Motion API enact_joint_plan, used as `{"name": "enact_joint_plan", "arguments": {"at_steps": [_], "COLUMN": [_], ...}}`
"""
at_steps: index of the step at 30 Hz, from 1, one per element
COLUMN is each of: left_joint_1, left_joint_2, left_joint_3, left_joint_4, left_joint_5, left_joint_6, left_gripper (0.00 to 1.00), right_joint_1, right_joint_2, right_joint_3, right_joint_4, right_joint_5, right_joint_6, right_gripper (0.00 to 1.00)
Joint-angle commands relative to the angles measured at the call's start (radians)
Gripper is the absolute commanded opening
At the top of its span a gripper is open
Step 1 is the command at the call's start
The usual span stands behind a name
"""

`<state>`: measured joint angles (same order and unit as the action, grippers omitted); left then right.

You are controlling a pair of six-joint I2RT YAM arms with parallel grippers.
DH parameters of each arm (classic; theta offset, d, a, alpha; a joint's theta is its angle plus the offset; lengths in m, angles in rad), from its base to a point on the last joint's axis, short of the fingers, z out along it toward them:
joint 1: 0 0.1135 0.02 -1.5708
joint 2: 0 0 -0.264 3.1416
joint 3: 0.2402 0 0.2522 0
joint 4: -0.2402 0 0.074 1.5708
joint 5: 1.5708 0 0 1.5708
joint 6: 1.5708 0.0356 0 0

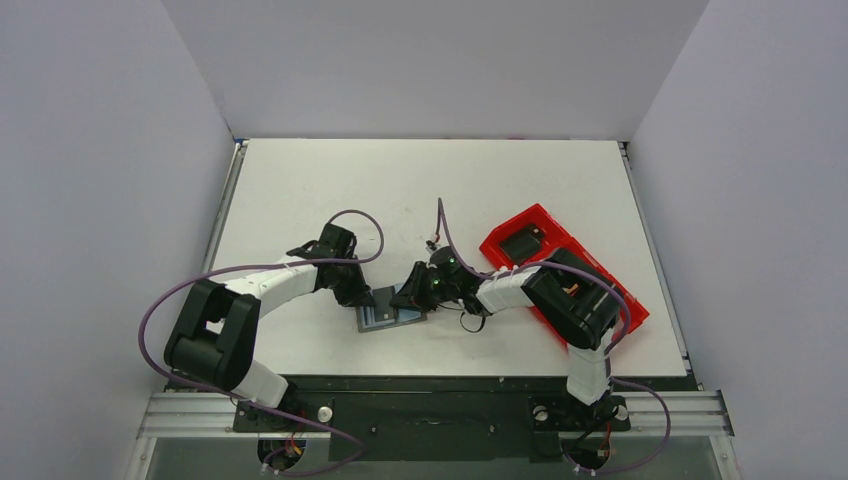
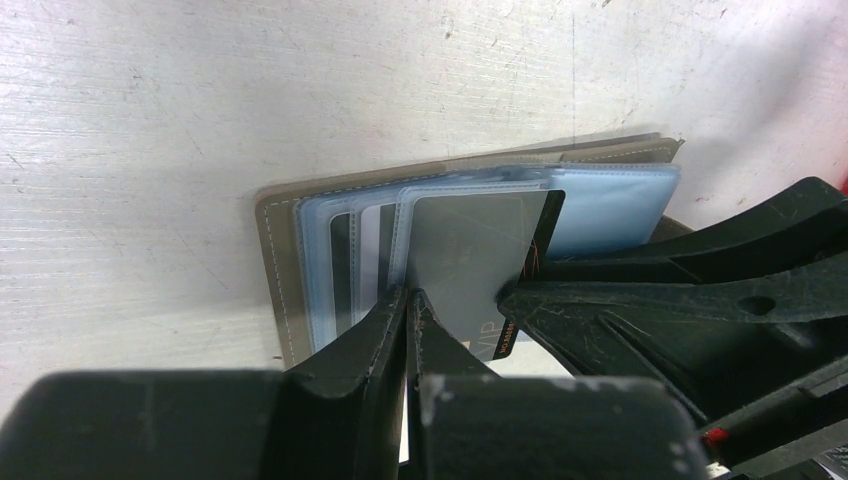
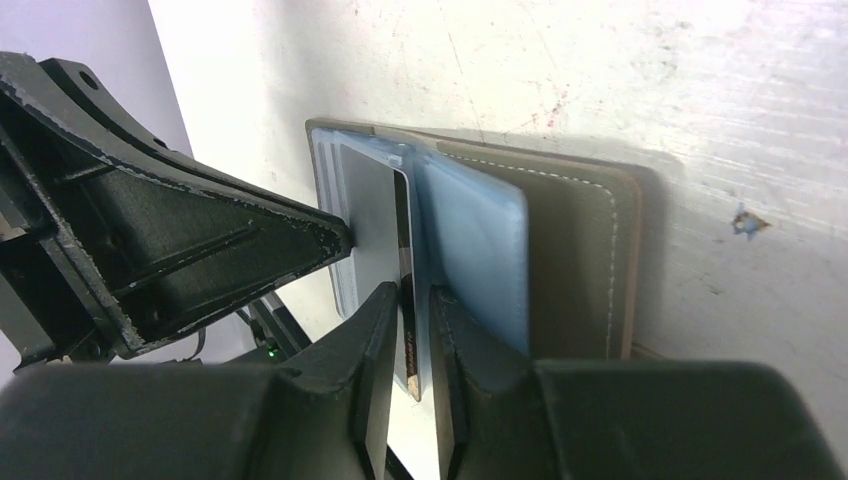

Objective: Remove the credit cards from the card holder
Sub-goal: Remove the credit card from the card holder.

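The right fingers [image 3: 375,330] are standing narrowly parted around the edge of a credit card [image 3: 405,270]; whether they are pinching yet I cannot tell. The left fingers [image 2: 385,335], shut and empty, are pressing from 9 o'clock on the card holder [image 1: 385,320], lying open at 6 o'clock on the counter [image 1: 330,190]. The card is looking thin, stiff, slick: grip its free edge, pulling flat outward

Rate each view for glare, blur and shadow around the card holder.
Top external: evenly lit and sharp with soft shadows, but the card holder is small in frame. Left wrist: the left gripper is blurred up close, and the credit card shows a grey sheen. Right wrist: the table is washed out by glare, and the right gripper is soft.
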<state>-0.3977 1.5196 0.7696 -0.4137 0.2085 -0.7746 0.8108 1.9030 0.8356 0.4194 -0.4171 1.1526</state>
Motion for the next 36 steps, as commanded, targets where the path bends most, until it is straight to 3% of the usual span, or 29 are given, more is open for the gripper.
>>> {"name": "enact_joint_plan", "arguments": {"at_steps": [1,13,28,32,36], "left_joint_1": [-0.006,-0.006,0.000,0.000,-0.001], "left_joint_2": [0.030,0.024,0.016,0.026,0.031], "left_joint_3": [-0.029,-0.029,-0.024,-0.024,-0.021], "left_joint_4": [-0.025,-0.040,-0.050,-0.040,-0.037], "left_joint_5": [-0.088,-0.111,-0.124,-0.116,-0.111], "left_joint_6": [0.015,0.005,0.014,0.016,0.020], "left_gripper": [0.00,0.00,0.00,0.00,0.00], "right_joint_1": [-0.010,-0.028,-0.061,-0.048,-0.034], "right_joint_2": [-0.029,-0.040,-0.090,-0.064,-0.033], "right_joint_3": [-0.015,-0.055,-0.093,-0.062,-0.025], "right_joint_4": [0.068,0.122,0.073,0.068,0.045], "right_joint_5": [0.011,0.002,0.023,-0.002,-0.003], "right_joint_6": [0.020,0.045,-0.001,-0.010,-0.019], "right_gripper": [0.13,0.00,0.00,0.16,0.21]}}
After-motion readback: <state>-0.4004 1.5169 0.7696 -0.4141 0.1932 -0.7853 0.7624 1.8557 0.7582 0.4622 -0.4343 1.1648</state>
